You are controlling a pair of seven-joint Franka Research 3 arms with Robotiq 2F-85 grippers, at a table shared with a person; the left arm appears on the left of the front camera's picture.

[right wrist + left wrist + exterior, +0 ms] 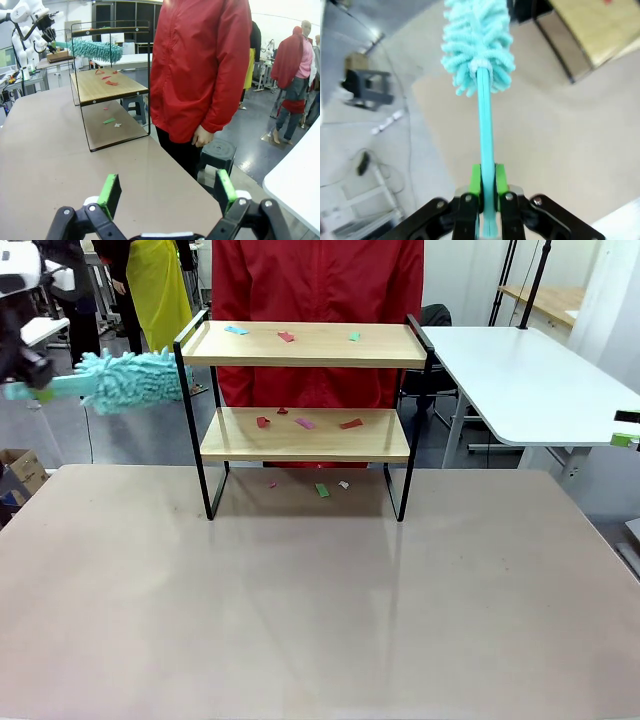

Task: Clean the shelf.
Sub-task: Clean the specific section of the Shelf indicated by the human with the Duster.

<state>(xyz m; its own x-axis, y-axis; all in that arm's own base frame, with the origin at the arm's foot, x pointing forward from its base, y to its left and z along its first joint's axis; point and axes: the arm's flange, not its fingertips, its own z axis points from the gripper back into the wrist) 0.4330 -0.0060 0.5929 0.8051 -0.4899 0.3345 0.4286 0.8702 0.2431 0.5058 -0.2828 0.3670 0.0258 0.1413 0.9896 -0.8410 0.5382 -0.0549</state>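
Hovering duster (130, 380), left edge of shelf (320, 345)

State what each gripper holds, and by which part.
Left gripper pinches the teal duster by its handle's lower end; right gripper is open, holding nothing.

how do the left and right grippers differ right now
The left gripper is shut on the handle of the teal duster; the right gripper is open and empty. The left gripper holds the duster head beside the upper left rail of the shelf; the right gripper is off to the right, away from the shelf. Both are black with green pads.
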